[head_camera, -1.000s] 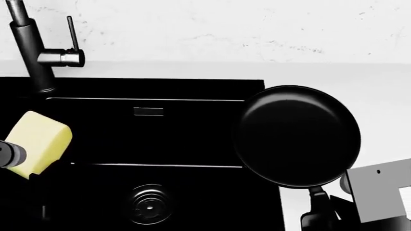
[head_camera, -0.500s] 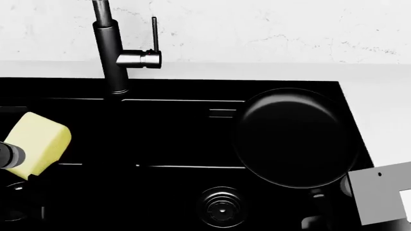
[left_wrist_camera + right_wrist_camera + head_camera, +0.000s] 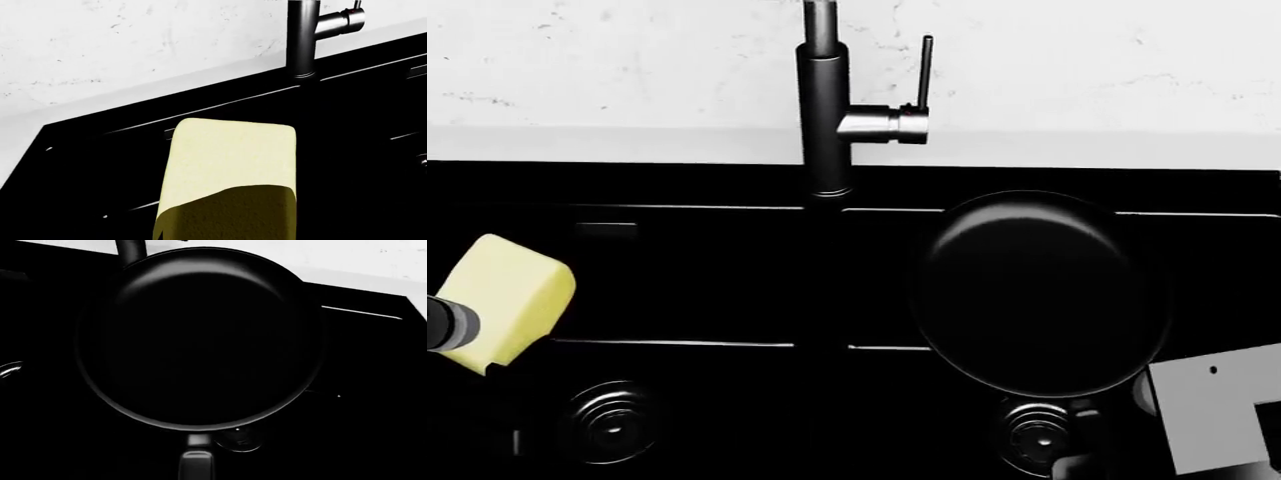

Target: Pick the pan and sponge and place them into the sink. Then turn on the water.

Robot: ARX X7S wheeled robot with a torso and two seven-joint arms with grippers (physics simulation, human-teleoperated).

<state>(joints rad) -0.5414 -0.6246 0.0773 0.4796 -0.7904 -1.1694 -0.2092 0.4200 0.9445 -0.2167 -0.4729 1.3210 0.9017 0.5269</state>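
Pincers were barely visible: the left (image 3: pixel 451 325) carried the sponge (image 3: pixel 510 298) over the sink's (image 3: pixel 694 190) left basin, the right apparently held the pan (image 3: pixel 1034 292) by its handle over the right basin, ready for release; jaw gaps hidden.

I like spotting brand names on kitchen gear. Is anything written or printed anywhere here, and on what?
None: no words, numbers or logos can be read in any view.
The pan, sponge, tap and sink are all plain.
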